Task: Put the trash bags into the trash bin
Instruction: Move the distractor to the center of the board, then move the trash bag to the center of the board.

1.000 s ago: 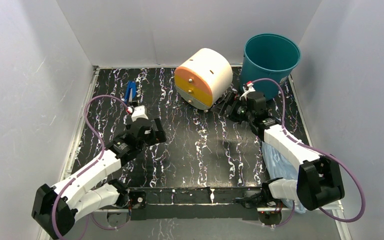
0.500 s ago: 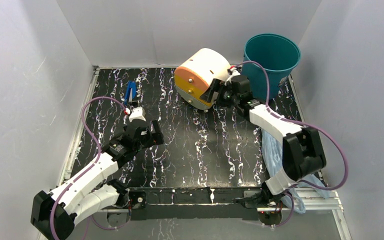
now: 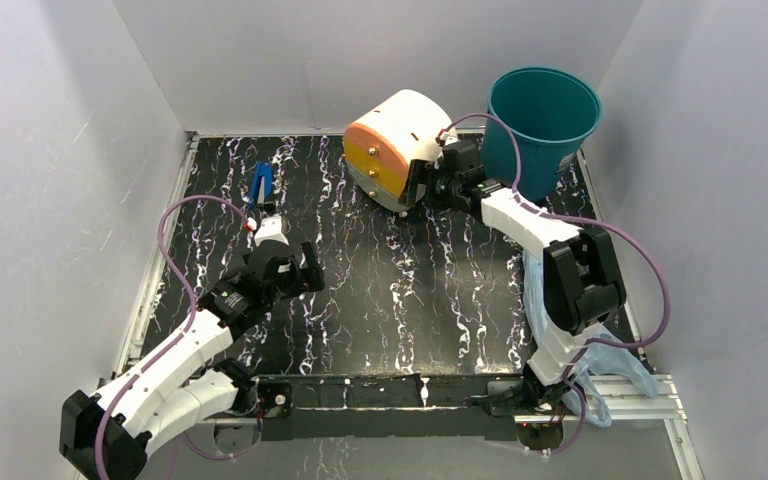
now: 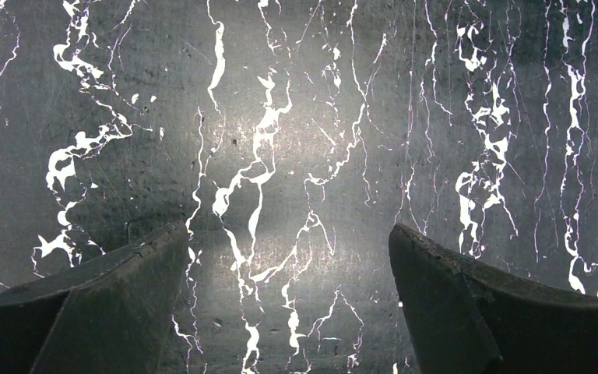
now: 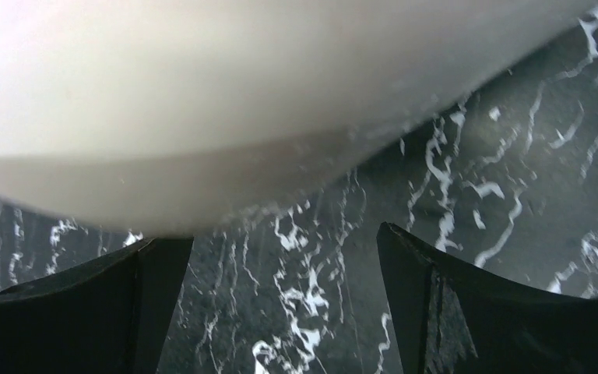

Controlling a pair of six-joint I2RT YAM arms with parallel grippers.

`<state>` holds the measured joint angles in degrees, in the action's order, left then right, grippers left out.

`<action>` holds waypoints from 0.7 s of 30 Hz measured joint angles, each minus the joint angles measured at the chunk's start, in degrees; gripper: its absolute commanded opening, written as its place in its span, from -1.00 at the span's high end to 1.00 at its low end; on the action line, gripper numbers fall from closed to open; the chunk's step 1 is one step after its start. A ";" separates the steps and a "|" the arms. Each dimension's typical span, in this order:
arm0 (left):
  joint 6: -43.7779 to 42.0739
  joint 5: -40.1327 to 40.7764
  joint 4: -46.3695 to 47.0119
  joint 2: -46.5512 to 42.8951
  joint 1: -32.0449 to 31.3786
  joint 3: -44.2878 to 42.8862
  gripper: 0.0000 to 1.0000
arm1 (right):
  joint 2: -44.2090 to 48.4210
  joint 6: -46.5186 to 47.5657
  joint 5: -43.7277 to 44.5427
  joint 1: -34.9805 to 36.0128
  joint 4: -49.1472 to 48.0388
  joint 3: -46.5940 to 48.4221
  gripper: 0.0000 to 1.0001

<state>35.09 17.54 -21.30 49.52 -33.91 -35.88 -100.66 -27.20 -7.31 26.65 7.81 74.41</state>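
The teal trash bin (image 3: 542,115) stands upright at the far right corner, nothing showing inside. The light-blue trash bag (image 3: 544,318) lies crumpled at the near right, partly under my right arm. My right gripper (image 3: 422,186) is stretched out far, open, pressed against the side of the cream-and-orange drum (image 3: 392,150). In the right wrist view the drum's cream wall (image 5: 202,93) fills the top, just over the left of the open right gripper's (image 5: 284,257) fingers. My left gripper (image 3: 303,268) hovers open over bare tabletop; nothing lies between the fingers of the left gripper (image 4: 288,241).
A small blue clip-like object (image 3: 260,183) lies at the far left of the black marbled table (image 3: 410,290). Grey walls close in the left, back and right sides. The drum lies on its side between the bin and the table's middle.
My right arm has reached farther out and to the left, and the drum has shifted left and slightly back with it. More of the bag shows. The left arm drew back slightly.
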 measured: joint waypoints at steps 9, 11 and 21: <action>-0.13 -0.09 0.48 1.09 0.00 0.02 -0.95 | 26.01 -0.85 21.16 3.78 14.21 -13.14 -0.97; -0.07 -0.37 1.20 1.38 0.02 0.28 -0.95 | 33.77 -3.72 30.03 3.06 18.73 -16.57 -0.97; 0.02 -2.82 2.45 2.36 0.04 0.74 -0.95 | 39.65 -6.75 33.35 -28.50 27.15 -27.85 -0.97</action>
<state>35.11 14.72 -18.85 51.88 -33.87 -35.14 -61.01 -33.95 26.04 -1.85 34.96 46.57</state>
